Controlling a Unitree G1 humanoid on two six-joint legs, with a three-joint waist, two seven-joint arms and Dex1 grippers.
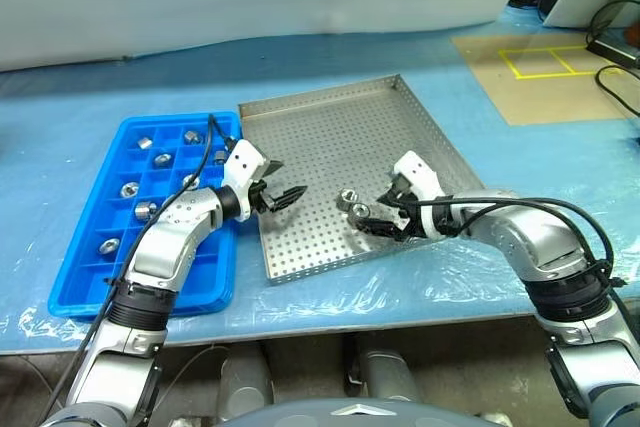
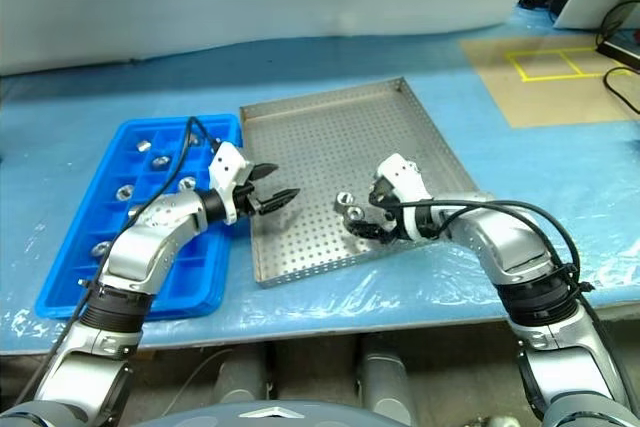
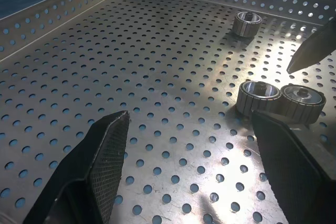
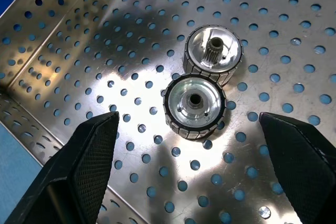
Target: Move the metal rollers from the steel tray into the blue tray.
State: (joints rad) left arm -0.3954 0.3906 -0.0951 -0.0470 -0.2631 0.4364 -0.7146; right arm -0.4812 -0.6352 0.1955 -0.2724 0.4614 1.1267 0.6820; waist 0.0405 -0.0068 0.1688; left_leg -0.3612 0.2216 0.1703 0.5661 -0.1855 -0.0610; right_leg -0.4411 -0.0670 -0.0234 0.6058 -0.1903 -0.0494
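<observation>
A blue plastic sheet (image 1: pixel 90 117) covers the table in front of me, and on it sit the two trays side by side. The steel tray (image 1: pixel 330 127), with its floor full of small holes, lies in the middle, and the narrower blue tray (image 1: pixel 90 287) touches its left edge. My left arm reaches across the near part of the blue tray, and my left claw (image 1: pixel 283 197) hangs over the left part of the steel tray with its fingers (image 3: pixel 102 161) apart and nothing between them. My right claw (image 1: pixel 378 219) points down at the near right part of the steel tray, fingers (image 4: pixel 89 156) spread wide and empty, one on each side of the rollers below. Two metal rollers (image 4: pixel 195 106) lie there on the perforated floor, touching each other, near the tray's front rim. A third roller (image 3: pixel 247 23) lies apart from that pair in the same tray. Several more rollers (image 1: pixel 130 189) already sit in separate squares of the blue tray.
</observation>
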